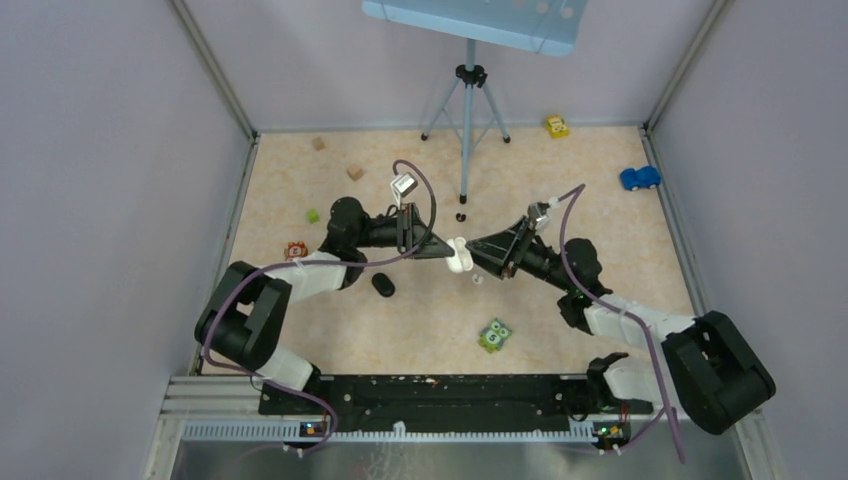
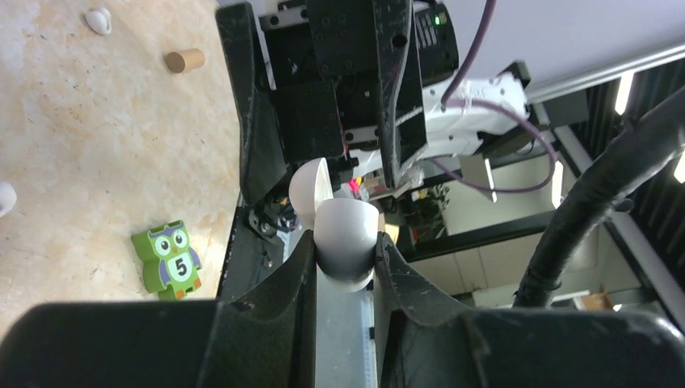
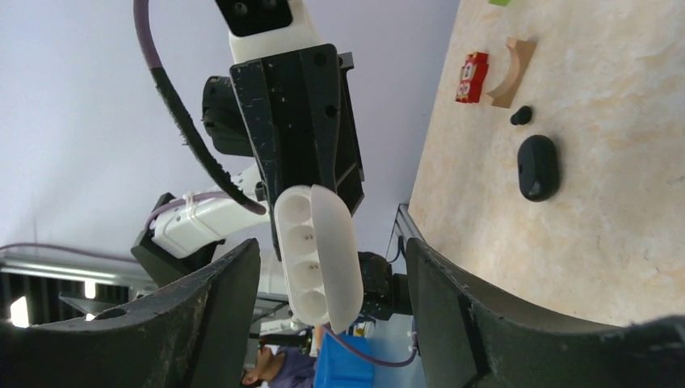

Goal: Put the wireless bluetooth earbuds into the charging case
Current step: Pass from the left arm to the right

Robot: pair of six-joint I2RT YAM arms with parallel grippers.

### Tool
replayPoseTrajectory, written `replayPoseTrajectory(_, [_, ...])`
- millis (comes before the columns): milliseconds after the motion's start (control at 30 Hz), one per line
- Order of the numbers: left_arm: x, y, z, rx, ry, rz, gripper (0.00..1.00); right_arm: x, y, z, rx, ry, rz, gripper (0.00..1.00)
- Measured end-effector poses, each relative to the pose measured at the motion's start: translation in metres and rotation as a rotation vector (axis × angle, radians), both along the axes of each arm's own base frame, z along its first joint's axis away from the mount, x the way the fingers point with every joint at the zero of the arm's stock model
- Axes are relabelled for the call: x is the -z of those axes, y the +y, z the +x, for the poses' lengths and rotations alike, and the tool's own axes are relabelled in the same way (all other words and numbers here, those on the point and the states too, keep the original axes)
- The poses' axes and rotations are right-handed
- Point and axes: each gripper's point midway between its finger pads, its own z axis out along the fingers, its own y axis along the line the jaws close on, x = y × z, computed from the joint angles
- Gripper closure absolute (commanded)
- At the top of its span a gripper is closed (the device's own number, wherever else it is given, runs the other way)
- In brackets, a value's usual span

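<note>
1. The left gripper [image 2: 346, 250] is clenched on the white case [image 2: 347, 226]. It holds the case off the table [image 1: 420, 330] with the lid swung back, so the wells face the other arm.
2. The right gripper [image 3: 331, 250] is spread wide and empty at the case's mouth (the wells look bare).
3. A white bud [image 2: 98, 20] lies on the table, well apart from the case. A black bud [image 3: 521, 115] sits beside the black case [image 3: 539, 167]. By my judgement, no bud is in yet.
</note>
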Motion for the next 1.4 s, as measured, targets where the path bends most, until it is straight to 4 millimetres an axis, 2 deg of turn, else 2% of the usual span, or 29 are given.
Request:
replayPoseTrajectory(233, [-0.008, 0.002, -0.009, 0.072, -0.075, 0.024, 1.0, -0.011, 0.014, -0.003, -0.165, -0.06, 0.082, 0.35])
replayPoseTrajectory(433, [-0.004, 0.004, -0.015, 0.111, -0.077, 0.04, 1.0, -0.007, 0.021, -0.01, -0.276, 0.0, 0.149, 0.35])
replayPoseTrajectory(533, [-0.003, 0.005, -0.016, 0.12, -0.073, 0.044, 1.0, -0.012, 0.02, -0.015, -0.301, -0.01, 0.164, 0.35])
replayPoseTrajectory(933, [-0.005, 0.012, -0.015, 0.122, -0.083, 0.047, 1.0, -0.025, 0.02, -0.021, -0.354, -0.059, 0.176, 0.35])
replayPoseTrajectory(1133, [-0.01, 0.015, -0.015, 0.117, -0.099, 0.042, 1.0, -0.024, 0.02, -0.022, -0.359, -0.094, 0.162, 0.35])
replayPoseTrajectory(1400, [-0.021, 0.024, -0.015, 0.091, -0.144, 0.036, 1.0, -0.019, 0.018, -0.018, -0.299, -0.166, 0.007, 0.35])
